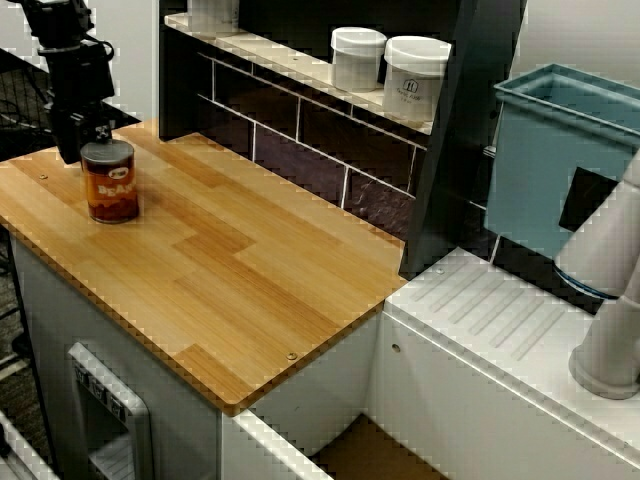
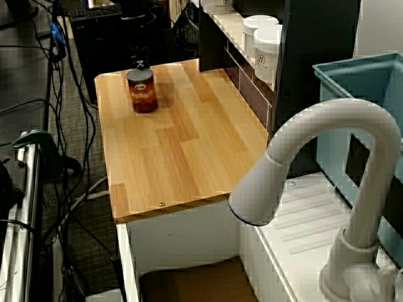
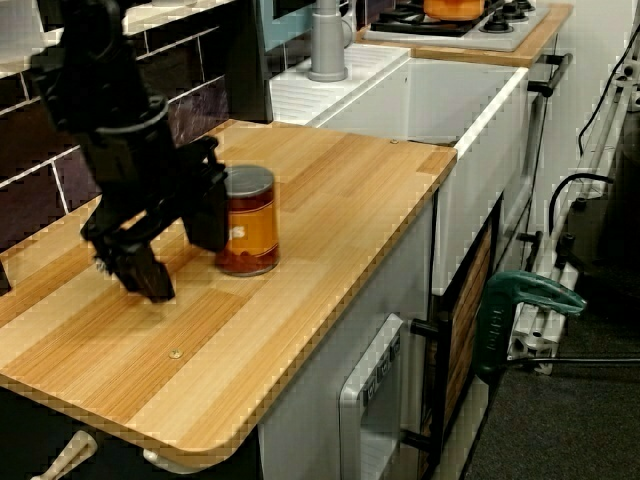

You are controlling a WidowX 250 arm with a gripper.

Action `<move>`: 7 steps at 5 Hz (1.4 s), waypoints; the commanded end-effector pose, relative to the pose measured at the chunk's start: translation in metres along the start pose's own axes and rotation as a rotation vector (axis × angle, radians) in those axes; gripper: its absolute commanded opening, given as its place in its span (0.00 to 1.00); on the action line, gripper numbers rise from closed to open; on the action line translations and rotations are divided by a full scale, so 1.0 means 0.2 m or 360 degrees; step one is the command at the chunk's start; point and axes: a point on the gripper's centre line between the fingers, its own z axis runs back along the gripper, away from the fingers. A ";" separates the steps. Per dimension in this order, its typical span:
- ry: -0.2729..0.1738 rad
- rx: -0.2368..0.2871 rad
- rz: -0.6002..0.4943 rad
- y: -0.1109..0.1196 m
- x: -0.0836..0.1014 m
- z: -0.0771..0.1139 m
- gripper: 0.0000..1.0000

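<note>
The can (image 3: 250,222) stands upright near one end of the table (image 3: 340,190). The gripper (image 3: 178,260) is spread open and held low over the wood. The can is seen just beside one finger (image 3: 207,212), not between the two, and whether they touch cannot be told. For a sound hold, the gripper is best shifted sideways until the can is centred. It should then be closed squarely at mid-height, so that the can is neither tipped nor pushed along.

Cropped at 12 o'clock edge, front view: arm above gripper (image 1: 93,136). Partly masked by can (image 1: 110,182): fingertips. Unreadable: print on jars (image 1: 415,80). Cropped at 3 o'clock edge: faucet (image 1: 610,300).
</note>
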 end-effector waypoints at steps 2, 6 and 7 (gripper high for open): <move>-0.0089 0.0023 -0.0047 -0.34 -0.02 0.10 1.00; -0.0060 0.0020 -0.0083 -0.64 -0.04 0.09 1.00; -0.0018 -0.0001 -0.0107 -0.71 -0.05 0.06 1.00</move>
